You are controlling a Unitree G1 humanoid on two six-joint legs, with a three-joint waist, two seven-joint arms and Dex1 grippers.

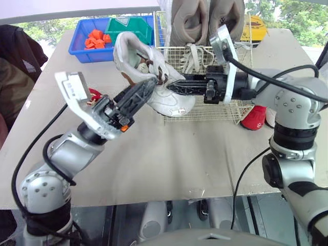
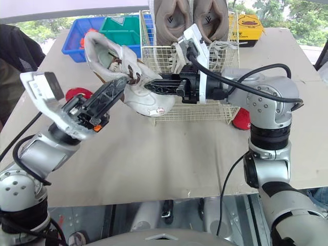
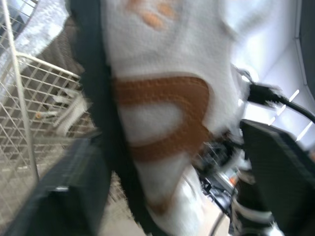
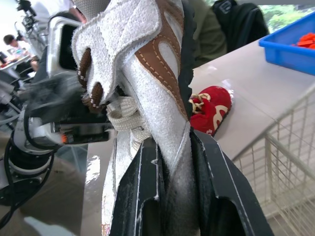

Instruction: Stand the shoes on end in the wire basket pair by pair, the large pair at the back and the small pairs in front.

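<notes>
A beige table (image 1: 169, 159) holds a wire basket (image 1: 215, 110). Only the right gripper (image 1: 170, 87) pinches a white shoe (image 1: 127, 51).

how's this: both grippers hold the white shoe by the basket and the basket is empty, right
No, the wire basket is not empty: the large taupe pair stands on end at its back, as the right eye view shows. Also, only the right gripper holds the white shoe by the basket.

Saw a white sneaker (image 1: 171, 102) with tan patches in the black right end effector (image 4: 173, 142); beyond it, taupe shoes (image 1: 192, 20), blue bin (image 1: 82, 36).
</notes>
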